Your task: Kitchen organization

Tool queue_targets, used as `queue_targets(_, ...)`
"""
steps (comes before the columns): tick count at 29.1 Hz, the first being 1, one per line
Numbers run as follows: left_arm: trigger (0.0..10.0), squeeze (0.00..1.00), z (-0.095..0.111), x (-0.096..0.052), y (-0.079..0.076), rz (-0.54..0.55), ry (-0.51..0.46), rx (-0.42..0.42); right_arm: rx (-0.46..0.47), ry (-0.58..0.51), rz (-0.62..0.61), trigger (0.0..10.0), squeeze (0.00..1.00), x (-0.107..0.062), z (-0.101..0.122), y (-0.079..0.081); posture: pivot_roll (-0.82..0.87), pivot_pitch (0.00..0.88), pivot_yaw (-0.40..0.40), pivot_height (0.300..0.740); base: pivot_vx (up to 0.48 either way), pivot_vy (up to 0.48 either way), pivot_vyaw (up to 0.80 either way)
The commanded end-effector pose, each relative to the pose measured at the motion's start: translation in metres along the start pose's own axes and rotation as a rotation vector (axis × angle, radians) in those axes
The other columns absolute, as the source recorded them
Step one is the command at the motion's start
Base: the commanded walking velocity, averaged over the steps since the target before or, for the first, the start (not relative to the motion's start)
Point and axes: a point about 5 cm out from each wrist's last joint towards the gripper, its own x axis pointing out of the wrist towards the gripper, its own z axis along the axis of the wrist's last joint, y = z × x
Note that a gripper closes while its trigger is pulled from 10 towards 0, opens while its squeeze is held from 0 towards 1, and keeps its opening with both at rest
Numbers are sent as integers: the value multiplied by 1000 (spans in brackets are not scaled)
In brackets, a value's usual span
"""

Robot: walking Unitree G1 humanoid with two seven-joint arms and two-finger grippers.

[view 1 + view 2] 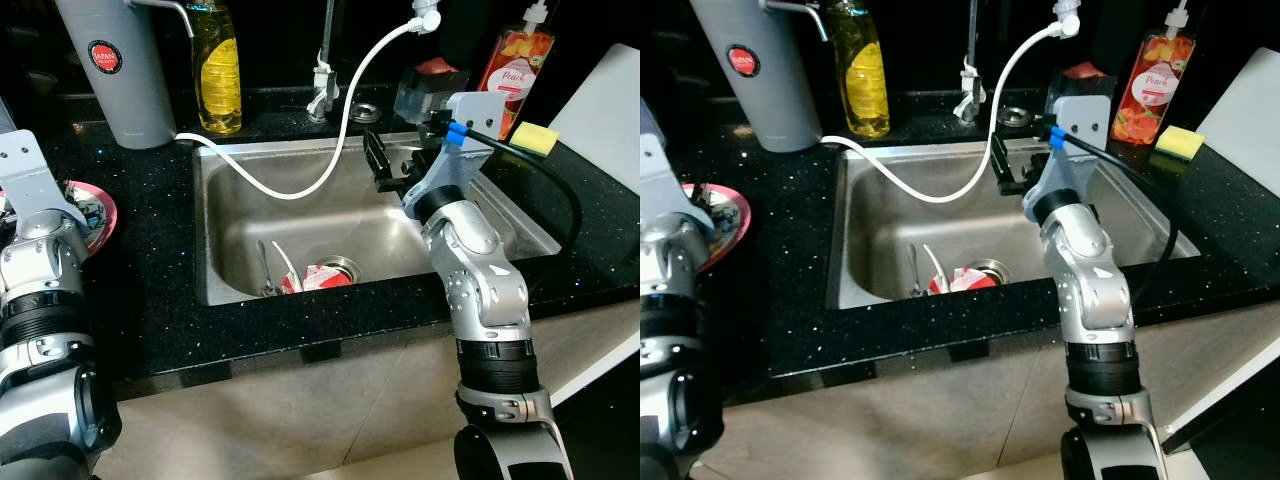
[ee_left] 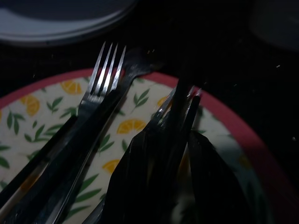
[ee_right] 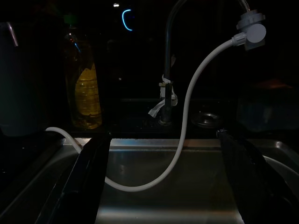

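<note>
A red-rimmed plate (image 2: 42, 112) with a lemon pattern lies on the black counter left of the sink (image 1: 235, 215). A fork (image 2: 100, 88) rests on it. My left gripper (image 2: 180, 123) hangs low over the plate, its fingers closed around a second fork (image 2: 164, 111) whose tines glint between them. My right gripper (image 1: 385, 165) is held open over the sink's back right part, fingers (image 3: 91, 182) wide apart with nothing between them. Down by the drain lie some cutlery (image 1: 265, 270) and a red and white scrap (image 1: 320, 277).
A white hose (image 1: 330, 150) loops from the faucet (image 3: 167, 74) across the sink. Behind it stand a grey jug (image 1: 120, 70), a yellow soap bottle (image 1: 217, 70) and a peach soap bottle (image 1: 515, 65). A yellow sponge (image 1: 535, 137) and a white board (image 1: 610, 100) are at right.
</note>
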Motion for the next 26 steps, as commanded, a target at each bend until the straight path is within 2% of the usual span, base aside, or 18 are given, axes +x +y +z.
queue_targets(1, 0, 0, 9, -4, -4, -2, -81, 8, 3, -3, 1, 10000, 0, -2, 0, 0, 30, 0, -14, 740, 0, 0, 0)
queue_targets(2, 0, 0, 15, -6, -5, -3, -123, 6, 4, -2, 1, 10000, 0, -1, 0, 0, 30, 0, -14, 740, 0, 0, 0)
queue_targets(3, 0, 0, 15, -6, -5, -3, -123, 6, 4, -2, 1, 10000, 0, -1, 0, 0, 30, 0, -14, 740, 0, 0, 0)
queue_targets(4, 10000, 0, 27, -10, -7, -10, -192, 3, 4, -2, 2, 10000, 0, -1, 0, 0, 30, 0, -14, 740, 0, 0, 0)
queue_targets(6, 10000, 0, 32, -12, -8, -13, -215, 2, 4, -2, 2, 10000, 0, -1, 0, 0, 30, 0, -14, 740, 0, 0, 0)
queue_targets(7, 10000, 0, 45, -17, -11, -42, -280, -34, 4, -2, 2, 10000, 0, -1, 0, 1, 37, 0, -19, 740, 0, 0, 0)
queue_targets(11, 10000, 0, 59, -24, -17, -88, -359, -45, 5, -2, 3, 10000, 0, -1, 0, 1, 37, 0, -19, 740, 0, 0, 0)
queue_targets(13, 10000, 0, 64, -29, -26, -153, -396, -40, 5, -2, 2, 10000, 0, -1, 0, 2, 38, 0, -17, 740, 0, 0, 0)
queue_targets(15, 10000, 0, 65, -36, -41, -278, -412, -24, 5, -2, 2, 10000, 0, -1, -1, 2, 38, 0, -17, 740, 0, 0, 0)
queue_targets(16, 10000, 0, 65, -36, -41, -278, -412, -24, 5, -2, 2, 10000, 0, -1, -1, 2, 38, 0, -17, 740, 0, 0, 0)
queue_targets(17, 10000, 0, 61, -47, -63, -474, -388, -38, 6, -2, 2, 10000, 0, -1, 0, 2, 38, 0, -16, 740, 0, 0, 0)
queue_targets(21, 10000, 0, 56, -73, -92, -753, -371, -36, 6, -6, 3, 10000, 0, -1, 0, 2, 36, 0, -13, 740, 0, 0, 0)
queue_targets(23, 10000, 0, 55, -78, -98, -810, -364, -48, 6, -7, 2, 10000, 0, -1, 1, 2, 35, 0, -11, 740, 0, 0, 0)
queue_targets(26, 10000, 0, 49, -86, -106, -888, -365, -19, 6, -6, 3, 10000, 0, -1, 0, 2, 33, 0, -10, 740, 0, 0, 0)
